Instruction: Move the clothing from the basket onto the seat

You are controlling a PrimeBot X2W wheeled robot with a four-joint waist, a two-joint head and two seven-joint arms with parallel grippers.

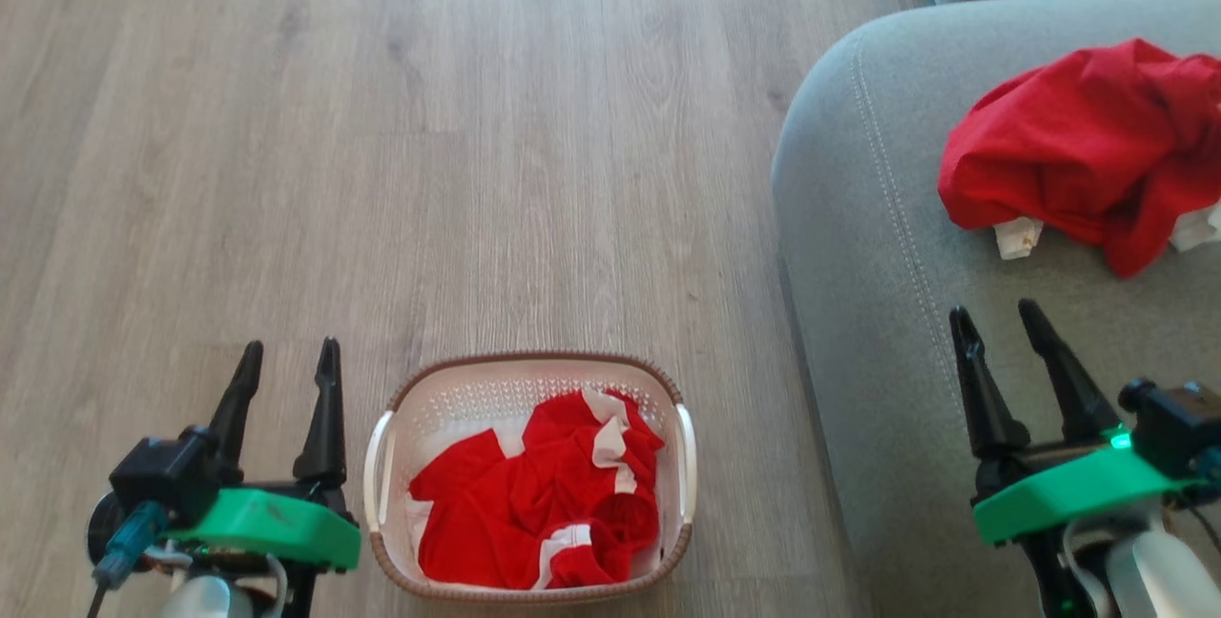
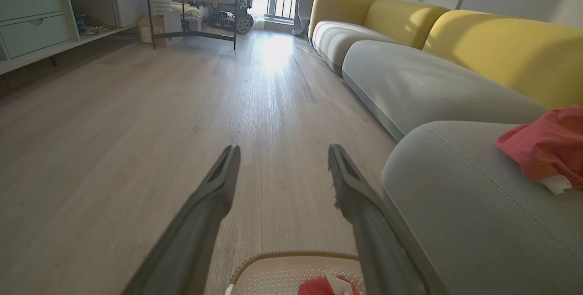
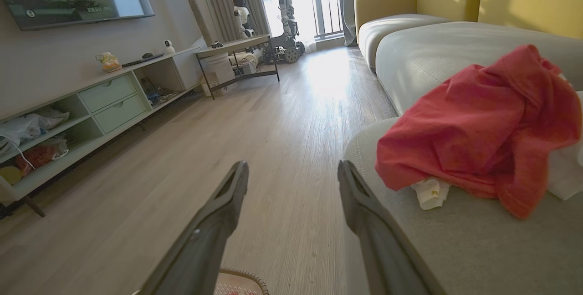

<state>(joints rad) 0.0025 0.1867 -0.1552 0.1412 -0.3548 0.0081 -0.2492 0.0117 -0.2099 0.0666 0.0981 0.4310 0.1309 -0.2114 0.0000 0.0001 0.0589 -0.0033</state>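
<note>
A white basket [image 1: 386, 465] with a brown rim stands on the wood floor at the bottom centre, and a crumpled red garment [image 1: 534, 504] with white panels lies inside it. A second red garment [image 1: 1078, 151] sits bunched on the grey seat [image 1: 878, 265] at the right; it also shows as a red garment [image 3: 478, 126] in the right wrist view and a red garment [image 2: 546, 144] in the left wrist view. My left gripper [image 1: 289, 356] is open, to the left of the basket, empty. My right gripper [image 1: 997, 313] is open over the seat, short of the garment, empty.
Yellow sofa backrests [image 2: 501, 44] and more grey cushions [image 2: 410, 76] run along the right. A low shelf unit [image 3: 104, 104] lines the left wall, with a small table [image 3: 237, 53] and parked robots [image 3: 287, 12] by the window. Bare wood floor [image 1: 429, 170] lies ahead.
</note>
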